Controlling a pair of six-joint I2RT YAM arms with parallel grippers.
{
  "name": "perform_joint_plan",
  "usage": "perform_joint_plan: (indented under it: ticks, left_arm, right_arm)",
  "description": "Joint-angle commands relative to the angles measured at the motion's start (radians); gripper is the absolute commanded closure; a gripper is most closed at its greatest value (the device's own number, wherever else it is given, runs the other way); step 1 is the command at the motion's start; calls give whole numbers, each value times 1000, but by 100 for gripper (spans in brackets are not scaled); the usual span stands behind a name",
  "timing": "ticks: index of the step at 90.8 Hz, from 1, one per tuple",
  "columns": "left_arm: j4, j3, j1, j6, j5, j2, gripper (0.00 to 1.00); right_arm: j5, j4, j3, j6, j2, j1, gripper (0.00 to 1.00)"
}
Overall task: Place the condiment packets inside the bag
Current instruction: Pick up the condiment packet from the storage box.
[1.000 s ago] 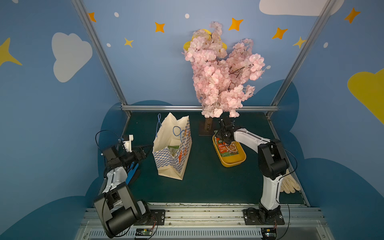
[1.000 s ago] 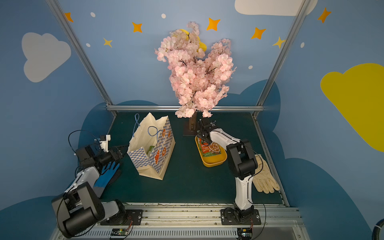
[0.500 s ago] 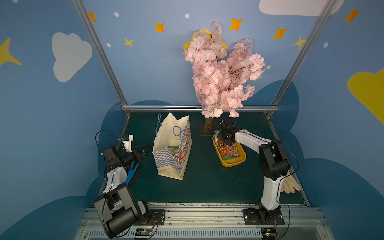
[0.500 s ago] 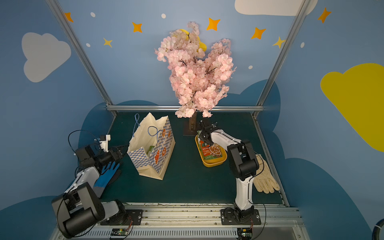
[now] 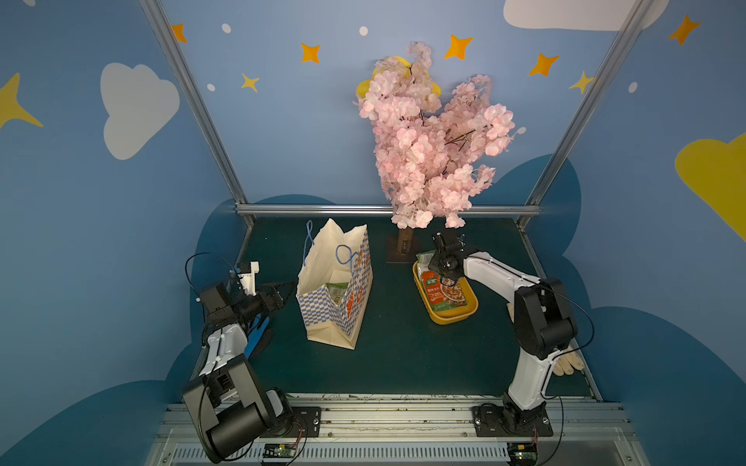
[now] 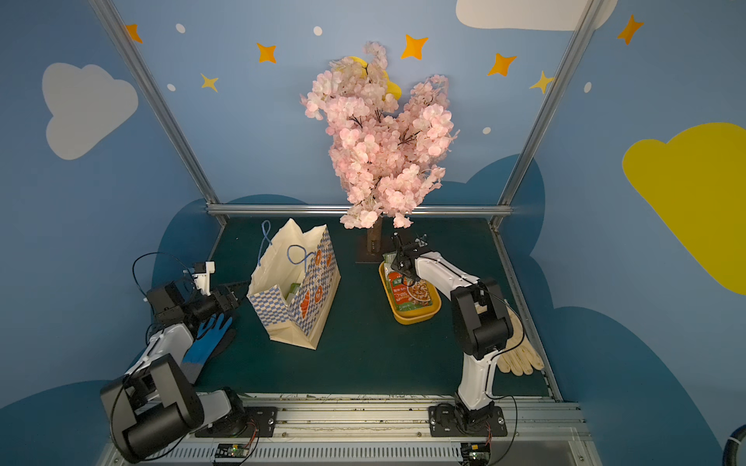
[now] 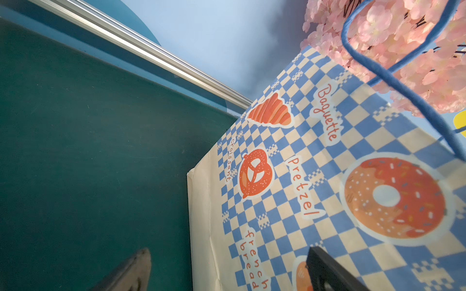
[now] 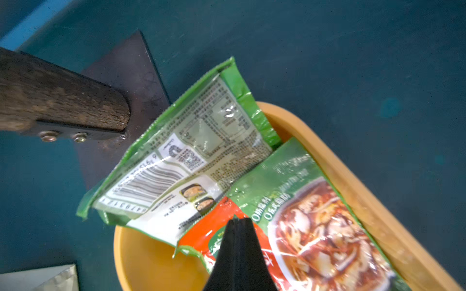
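The checkered bag [image 5: 323,322] [image 6: 282,322] stands open at centre left, with one green packet [image 5: 337,289] [image 6: 293,291] inside. Two more condiment packets lie in the yellow tub [image 5: 452,318] [image 6: 415,319]: the top one [image 5: 444,293] [image 8: 315,226] face up, the other [image 8: 189,156] back side up and hanging over the rim. My right gripper [image 5: 445,281] [image 6: 405,278] [image 8: 238,221] is shut, its tips pinching the top packet's film at the orange panel. My left gripper [image 5: 288,288] [image 7: 227,264] stands open beside the bag's printed side [image 7: 327,176], apart from it.
A pink blossom tree [image 5: 428,153] on a dark base plate [image 8: 121,83] stands just behind the tub, its branches overhanging my right arm. A blue glove [image 6: 206,343] lies under my left arm. A beige glove [image 6: 520,355] lies by my right arm's base.
My right gripper's jaws have closed from part open to shut over the top packet in the tub. The left arm and the bag have not moved.
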Motion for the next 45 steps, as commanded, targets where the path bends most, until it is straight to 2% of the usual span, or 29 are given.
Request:
perform_joint_plan:
  ticks: [1, 5, 8, 11, 16, 22, 28, 45]
  left_arm:
    - [11, -8, -1, 12, 7, -10, 0]
    - [10, -7, -1, 13, 7, -12, 0]
    - [11, -7, -2, 13, 6, -13, 0]
    - [10, -8, -1, 14, 5, -13, 0]
    - [12, -8, -2, 14, 5, -13, 0]
    - [15, -8, -2, 12, 6, -10, 0]
    - [16, -7, -1, 10, 6, -8, 0]
    - [14, -8, -1, 10, 4, -12, 0]
  right_arm:
    - [58, -111, -2, -89, -64, -5, 95]
    - [58, -131, -18, -100, -77, -3, 64]
    - [48, -135, -36, -103, -90, -2, 45]
    - [33, -132, -64, -102, -107, -1, 33]
    - [17, -135, -110, -100, -127, 5, 18]
    - [-4, -145, -149, -95, -139, 12, 9]
    - [-25, -155, -172, -87, -142, 11, 5]
    - [-22, -150, -200, -64, -93, 5, 2]
